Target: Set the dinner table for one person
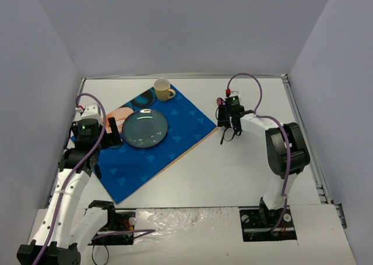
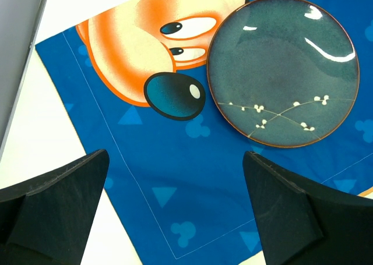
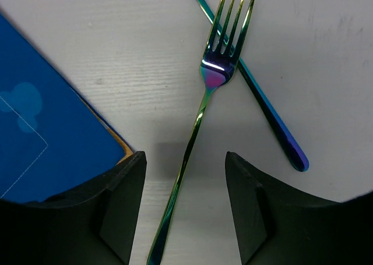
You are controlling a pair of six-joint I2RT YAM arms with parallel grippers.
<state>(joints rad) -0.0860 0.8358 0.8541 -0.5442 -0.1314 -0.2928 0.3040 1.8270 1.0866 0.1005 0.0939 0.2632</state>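
Tabletop first: the white dinner table [image 1: 233, 177] with its thin metal rim fills the floor of the scene, and both arms are bolted at its near edge. On its left half a blue placemat [image 1: 145, 160] with a cartoon print lies skewed, one corner pointing toward the middle of the table. The left arm [image 1: 70, 183] reaches up the left side and the right arm [image 1: 282, 148] bends in from the right toward the far middle. A round grey-green plate [image 1: 144, 128] with a thin white twig pattern sits on the placemat, and a pale yellow cup [image 1: 162, 89] stands upright at the placemat's far corner, well apart from the plate. The left gripper [image 2: 176, 154] hangs above the placemat just beside the plate, its jaws spread wide and nothing between them. The right gripper [image 3: 185, 157] is low over the bare table just beside the placemat's right corner, jaws apart and straddling the handle of a rainbow-tinted fork [image 3: 224, 67], with a gap showing on either side, so nothing is grasped. The fork lies flat, tines pointing away from the gripper, and its tines cross a second thin rainbow-tinted handle [image 3: 274, 125] whose head is out of view.
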